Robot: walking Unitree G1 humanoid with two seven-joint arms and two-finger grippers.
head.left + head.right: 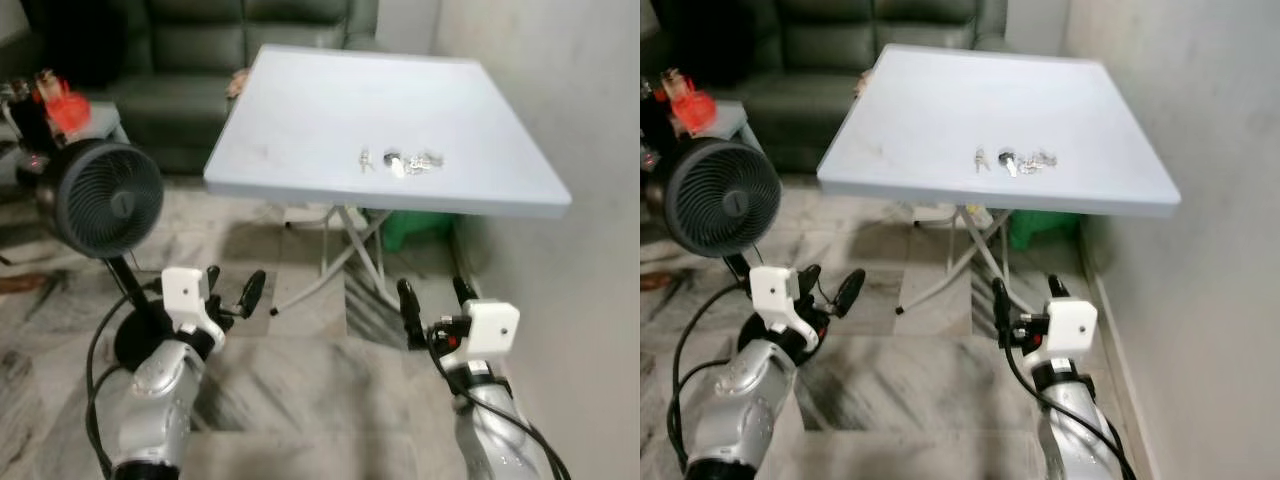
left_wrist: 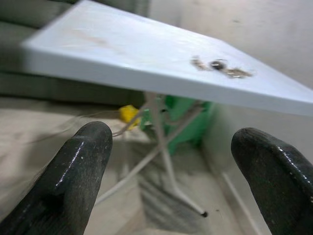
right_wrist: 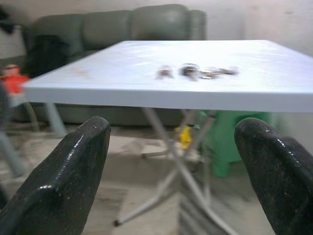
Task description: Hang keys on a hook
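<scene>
Dark fan (image 1: 108,197) beside white folding table (image 1: 300,120) (green sofa (image 1: 200,45) behind).

Both eye views look forward and down from the robot's head onto the folding table (image 1: 330,110). Each wrist view looks from lower, just above tabletop height, sharing the keys (image 3: 195,71) on it.

Keys (image 1: 400,161) too small, at least four.

Shiny metal keys (image 1: 400,161), smooth matt table (image 1: 300,120)
</scene>
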